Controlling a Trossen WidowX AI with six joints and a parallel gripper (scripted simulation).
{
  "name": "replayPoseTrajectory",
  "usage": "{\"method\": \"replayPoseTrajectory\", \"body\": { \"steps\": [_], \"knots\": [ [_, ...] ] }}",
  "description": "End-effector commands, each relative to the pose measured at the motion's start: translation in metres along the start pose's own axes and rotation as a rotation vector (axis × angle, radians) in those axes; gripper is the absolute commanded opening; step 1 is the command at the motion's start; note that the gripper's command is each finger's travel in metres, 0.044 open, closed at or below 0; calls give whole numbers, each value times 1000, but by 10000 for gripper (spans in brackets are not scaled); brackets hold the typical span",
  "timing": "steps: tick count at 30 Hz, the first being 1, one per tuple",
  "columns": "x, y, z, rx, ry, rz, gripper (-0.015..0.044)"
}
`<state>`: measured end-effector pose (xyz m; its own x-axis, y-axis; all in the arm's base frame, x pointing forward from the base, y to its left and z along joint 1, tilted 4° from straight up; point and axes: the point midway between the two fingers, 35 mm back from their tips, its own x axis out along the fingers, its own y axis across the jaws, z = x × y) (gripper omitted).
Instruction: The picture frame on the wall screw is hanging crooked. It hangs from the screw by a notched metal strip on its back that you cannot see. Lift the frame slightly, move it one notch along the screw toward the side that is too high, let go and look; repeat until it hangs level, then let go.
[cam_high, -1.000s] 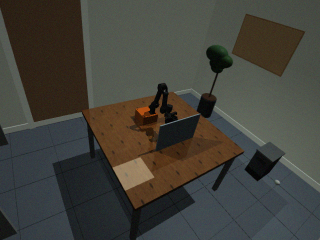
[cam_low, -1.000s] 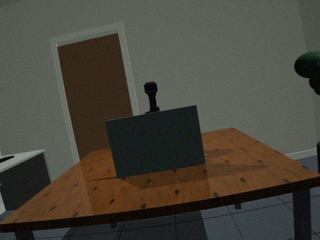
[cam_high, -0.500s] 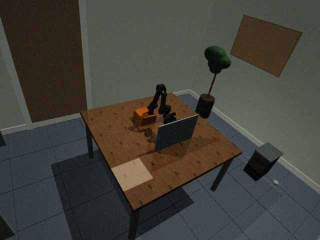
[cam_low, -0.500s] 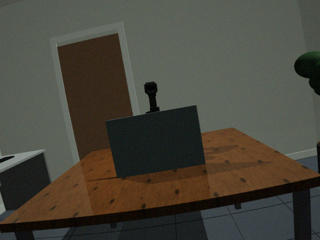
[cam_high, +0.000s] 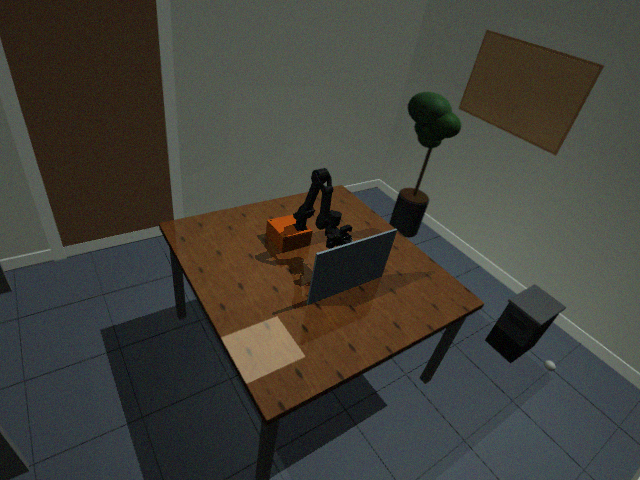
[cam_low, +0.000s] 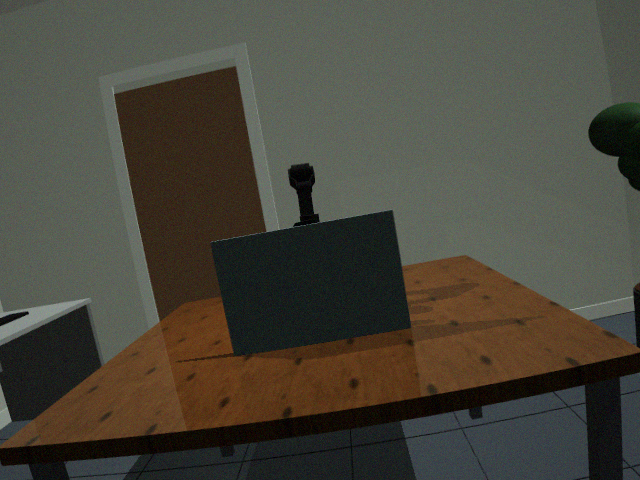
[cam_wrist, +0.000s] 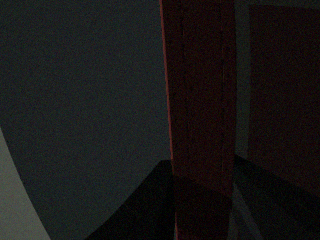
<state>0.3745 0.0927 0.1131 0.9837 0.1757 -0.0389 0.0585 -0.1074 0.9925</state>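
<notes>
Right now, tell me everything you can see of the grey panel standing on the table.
The panel is a thin, flat, blue-grey rectangle, plain and matte on the side facing both cameras. It stands upright on its long edge near the middle of the table, casting a shadow across the wood. The end effector sits behind its top edge, shut on something hidden there. The panel hides the frame from the room cameras.
</notes>
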Motion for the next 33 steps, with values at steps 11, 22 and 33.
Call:
{"method": "replayPoseTrajectory", "body": {
  "steps": [11, 22, 33],
  "knots": [
    [0, -1, 0, -74, -1, 1, 0],
    [0, -1, 0, -73, -1, 0, 210],
    [-52, -3, 0, 207, -3, 4, 260]
  ]
}}
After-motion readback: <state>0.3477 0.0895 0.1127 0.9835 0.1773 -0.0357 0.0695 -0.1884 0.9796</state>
